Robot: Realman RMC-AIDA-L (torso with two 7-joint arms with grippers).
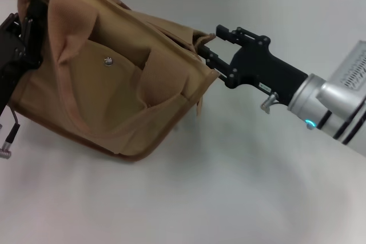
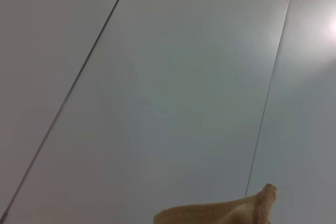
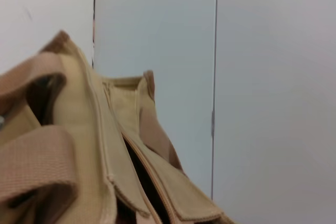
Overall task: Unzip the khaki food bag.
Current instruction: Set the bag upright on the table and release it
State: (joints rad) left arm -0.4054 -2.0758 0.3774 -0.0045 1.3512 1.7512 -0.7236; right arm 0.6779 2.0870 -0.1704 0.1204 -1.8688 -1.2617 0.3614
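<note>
Tipping toward us on the table [image 1: 229, 187], the khaki food bag [image 1: 114, 84], our right hand [image 1: 207, 50] opening at its top right corner, our left hand [image 1: 17, 32] against its left end, fingers we cannot tell.

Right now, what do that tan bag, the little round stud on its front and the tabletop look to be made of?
The khaki food bag looks like matte woven canvas: it creases softly, and the wide strap handles show a coarse weave. The snap glints silver, so probably metal. The table is smooth, pale and slightly glossy, perhaps laminate. The right gripper at the bag's end looks like black plastic or painted metal.
</note>
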